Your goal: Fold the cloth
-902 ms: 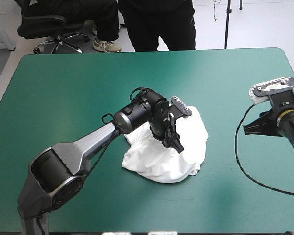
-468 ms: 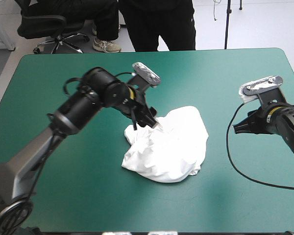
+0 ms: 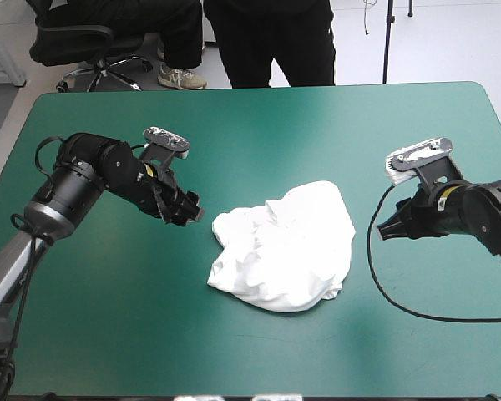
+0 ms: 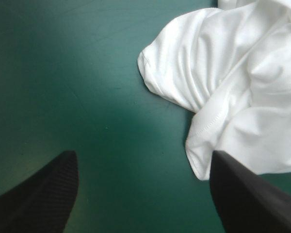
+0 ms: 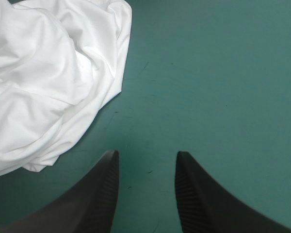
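Lying crumpled near the middle of the teal-green surface [image 3: 108, 317], the T-shirt [image 3: 284, 246] shows no fold yet: flattening and folding all remain. The left gripper [image 3: 189, 209] and right gripper [image 3: 384, 230] flank it, fingers apart, holding nothing.

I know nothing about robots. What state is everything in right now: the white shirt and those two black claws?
T-shirt: crumpled heap lying on the table, unfolded, held by neither gripper.
Left gripper: open, fingers wide apart, empty, just short of the heap.
Right gripper: open with a narrower gap, empty, apart from the heap on its other side.
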Controlling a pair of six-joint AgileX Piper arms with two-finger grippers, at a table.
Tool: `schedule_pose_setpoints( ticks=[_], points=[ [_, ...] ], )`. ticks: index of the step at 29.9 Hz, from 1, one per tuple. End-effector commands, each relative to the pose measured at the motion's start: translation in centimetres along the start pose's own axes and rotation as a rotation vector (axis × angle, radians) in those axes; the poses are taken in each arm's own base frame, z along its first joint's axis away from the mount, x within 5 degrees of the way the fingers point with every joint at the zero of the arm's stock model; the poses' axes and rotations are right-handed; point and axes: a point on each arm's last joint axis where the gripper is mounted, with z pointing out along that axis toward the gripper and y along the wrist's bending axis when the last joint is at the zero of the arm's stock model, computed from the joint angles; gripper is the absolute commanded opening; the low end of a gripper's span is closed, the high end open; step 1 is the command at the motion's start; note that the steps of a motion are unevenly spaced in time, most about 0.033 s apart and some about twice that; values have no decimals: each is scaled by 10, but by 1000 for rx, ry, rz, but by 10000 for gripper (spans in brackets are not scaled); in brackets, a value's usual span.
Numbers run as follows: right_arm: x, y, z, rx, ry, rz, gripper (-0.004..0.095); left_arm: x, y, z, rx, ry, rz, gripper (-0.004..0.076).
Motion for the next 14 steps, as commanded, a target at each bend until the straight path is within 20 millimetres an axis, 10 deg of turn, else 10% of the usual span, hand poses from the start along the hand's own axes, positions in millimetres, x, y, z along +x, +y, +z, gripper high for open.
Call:
schedule_pose_setpoints(
  ticks=[1, 14],
  points=[
    [-6, -3, -12, 16, -81, 12, 364, -9, 4, 3, 14, -83, -12, 545],
    [-12, -2, 4, 6, -51, 36, 365, -23, 4, 90, 85, 66, -11, 461]
  ],
)
